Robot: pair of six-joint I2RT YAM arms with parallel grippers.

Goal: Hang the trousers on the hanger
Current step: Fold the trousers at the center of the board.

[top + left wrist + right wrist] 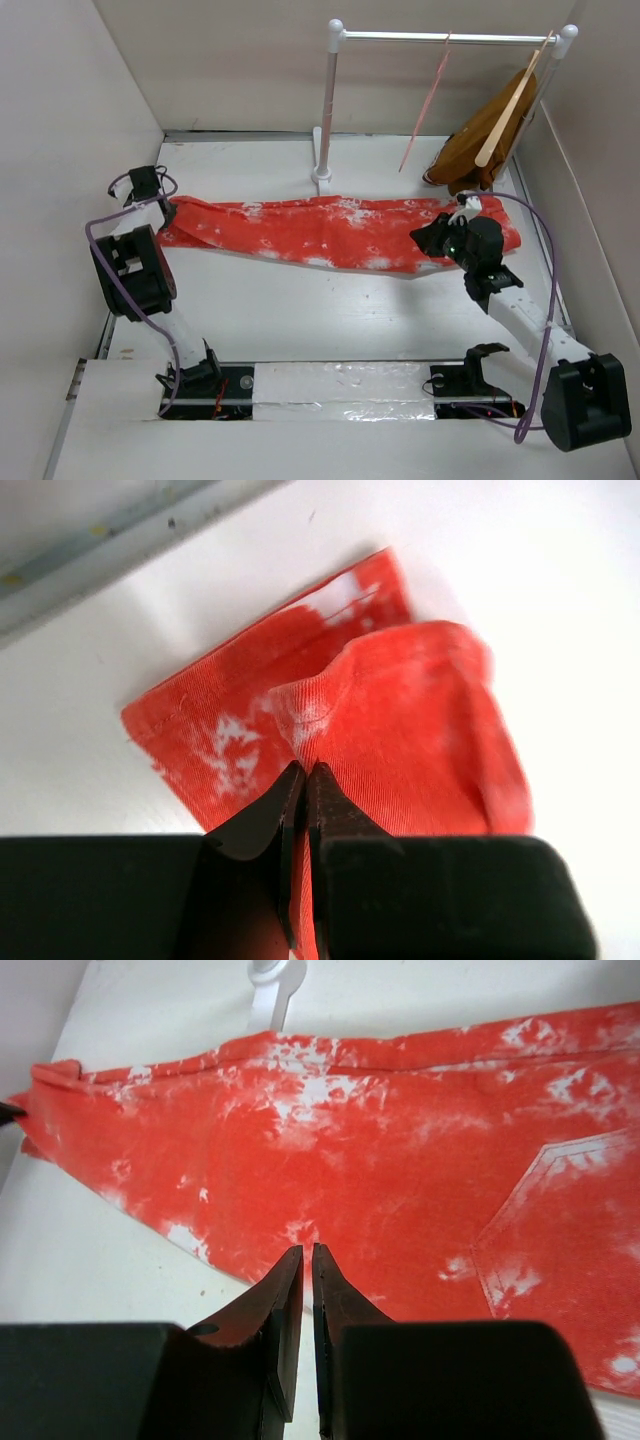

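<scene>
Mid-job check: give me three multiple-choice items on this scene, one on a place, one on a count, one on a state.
1. Where is the pink hanger? A on the table; B on the rail; C in a claw.
2. How many hangers are on the rail? A one; B two; C three.
3. The left claw is: A open; B shut on the trousers; C holding the hanger.
Answers: 1 B, it hangs from the rail; 2 B, pink one plus wooden hanger; 3 B, its fingers pinch the cloth.
</scene>
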